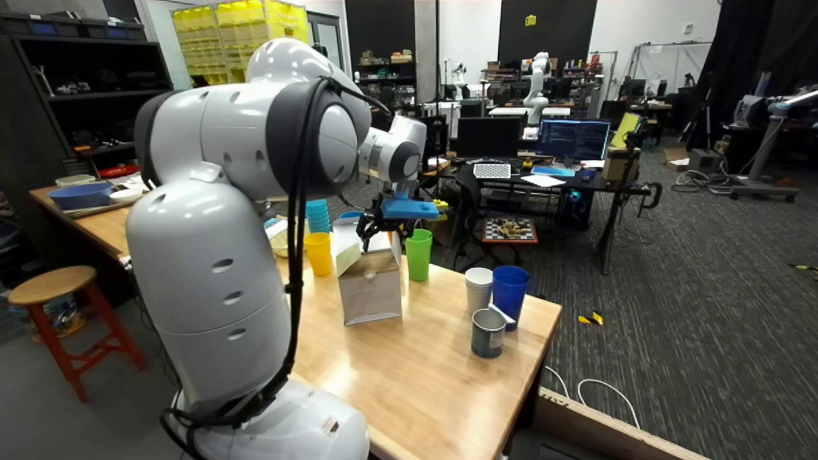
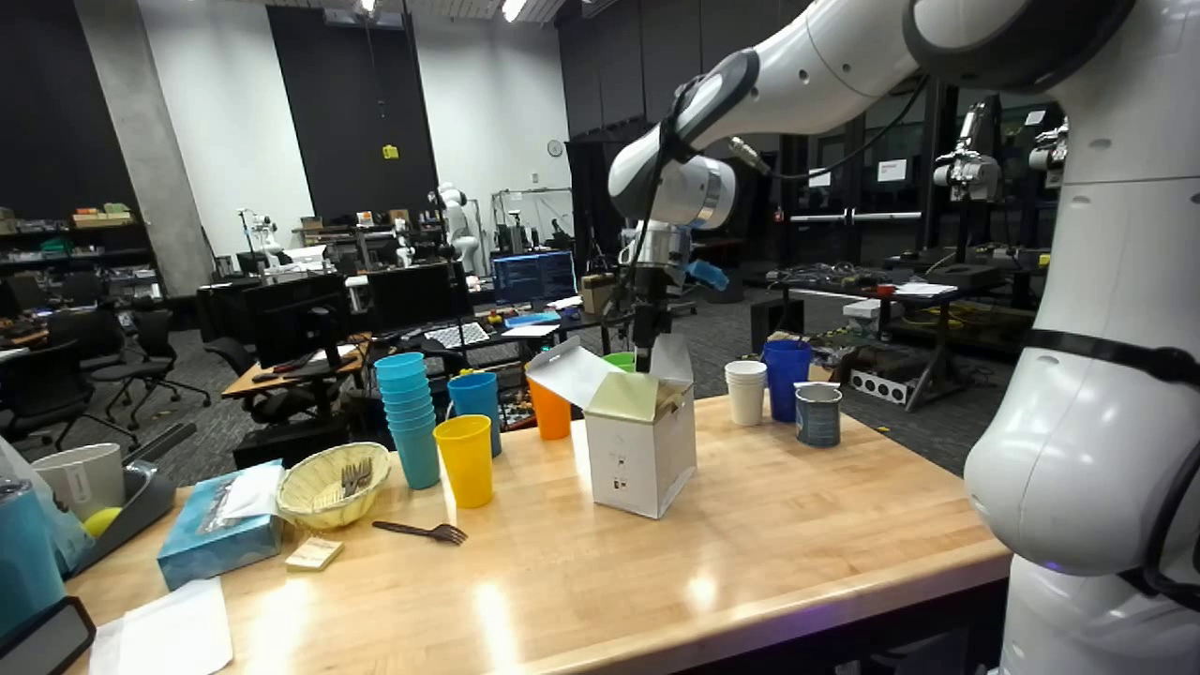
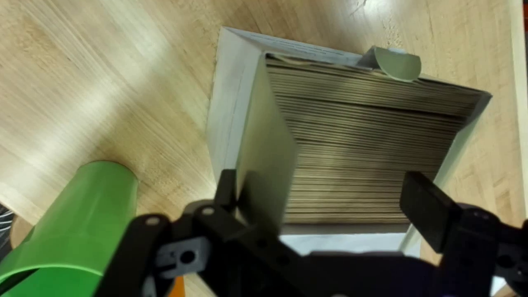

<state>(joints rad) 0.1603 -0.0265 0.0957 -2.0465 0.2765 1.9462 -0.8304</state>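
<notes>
Hovering over the open box (image 2: pixel 630 455), gripper (image 3: pixel 321 190) spread wide and empty; looks like the lining-up step, next move probably calling for clearance past the flaps (image 3: pixel 269 154).

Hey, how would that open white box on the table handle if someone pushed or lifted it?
The white box is probably fairly heavy for its size: the wrist view shows thin brown layers packed inside. Its open flaps look like thin card, so they may bend if grabbed. Given its flat faces, it would more likely slide or tip than roll.
</notes>
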